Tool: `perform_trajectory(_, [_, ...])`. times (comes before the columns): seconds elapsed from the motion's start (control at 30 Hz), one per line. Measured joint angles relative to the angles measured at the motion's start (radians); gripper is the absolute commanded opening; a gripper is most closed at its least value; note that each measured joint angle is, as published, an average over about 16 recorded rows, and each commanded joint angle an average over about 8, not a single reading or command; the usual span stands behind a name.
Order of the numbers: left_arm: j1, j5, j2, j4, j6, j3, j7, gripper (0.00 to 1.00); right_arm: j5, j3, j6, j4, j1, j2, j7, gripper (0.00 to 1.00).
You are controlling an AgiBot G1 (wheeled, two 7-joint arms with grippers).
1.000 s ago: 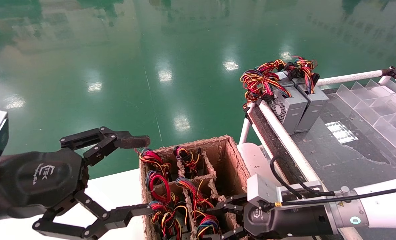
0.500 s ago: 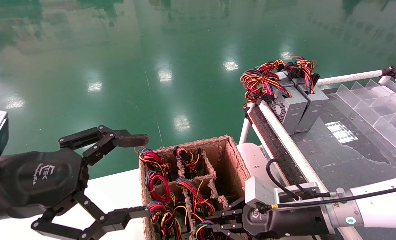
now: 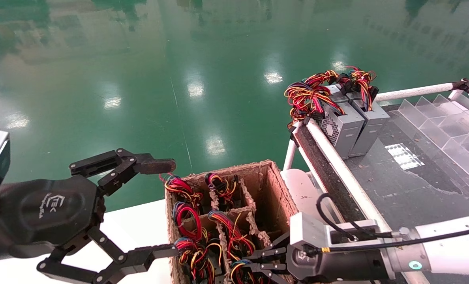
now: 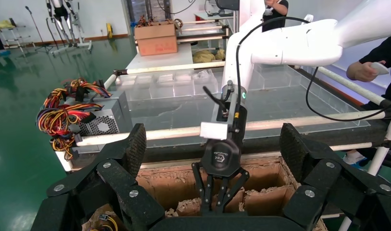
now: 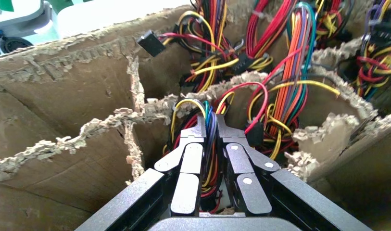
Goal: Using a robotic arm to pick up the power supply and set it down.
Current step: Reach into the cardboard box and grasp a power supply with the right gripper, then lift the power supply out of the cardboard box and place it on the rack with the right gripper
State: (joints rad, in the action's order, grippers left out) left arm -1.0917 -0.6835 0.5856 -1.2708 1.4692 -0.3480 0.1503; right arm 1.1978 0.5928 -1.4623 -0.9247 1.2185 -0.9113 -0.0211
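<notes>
My right gripper [image 3: 239, 270] reaches into the brown cardboard divided box [image 3: 274, 182]. In the right wrist view the right gripper [image 5: 210, 121] is shut on a power supply's looped bundle of red, yellow and blue wires [image 5: 208, 156] in one cell. That unit's grey body is hidden below the wires. Two more power supplies [image 3: 343, 127] stand side by side at the far end of the table, wires on top. My left gripper [image 3: 172, 207] hangs open at the box's left side, one finger above the rim and one by its wall.
Several other cells hold wire bundles [image 3: 185, 215]; the cell at the far right [image 3: 272, 205] shows bare cardboard. A white rail [image 3: 337, 161] edges the dark table [image 3: 408, 189], with clear plastic dividers [image 3: 447, 130] behind. A person's hand [image 4: 371, 71] shows beyond the table.
My right gripper has pushed a little further into the box and its fingers have come together on the wire bundle. The left arm has barely moved.
</notes>
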Motion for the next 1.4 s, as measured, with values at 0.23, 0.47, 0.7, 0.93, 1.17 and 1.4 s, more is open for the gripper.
perform_trajectory(0.23, [0.0, 0.0, 0.0, 0.0, 0.0, 0.0, 0.0, 1.0, -0.07, -0.041, -0.014, -0.058, -0.019, 0.046, -0.002, 0.0])
perform_trajectory(0.47, [0.0, 0.0, 0.0, 0.0, 0.0, 0.0, 0.0, 1.0, -0.171, -0.099, -0.051, -0.089, -0.005, 0.11, -0.021, 0.0])
perform_trajectory(0.7, [0.0, 0.0, 0.0, 0.0, 0.0, 0.0, 0.0, 1.0, -0.298, -0.178, -0.084, -0.077, 0.038, 0.189, -0.034, 0.0])
perform_trajectory(0.93, [0.0, 0.0, 0.0, 0.0, 0.0, 0.0, 0.0, 1.0, -0.389, -0.251, -0.081, -0.02, 0.09, 0.264, -0.019, 0.0])
perform_trajectory(1.17, [0.0, 0.0, 0.0, 0.0, 0.0, -0.001, 0.0, 1.0, -0.389, -0.291, -0.034, 0.083, 0.149, 0.313, 0.038, 0.0])
perform_trajectory(1.4, [0.0, 0.0, 0.0, 0.0, 0.0, -0.001, 0.0, 1.0, -0.319, -0.294, 0.019, 0.228, 0.217, 0.341, 0.124, 0.0])
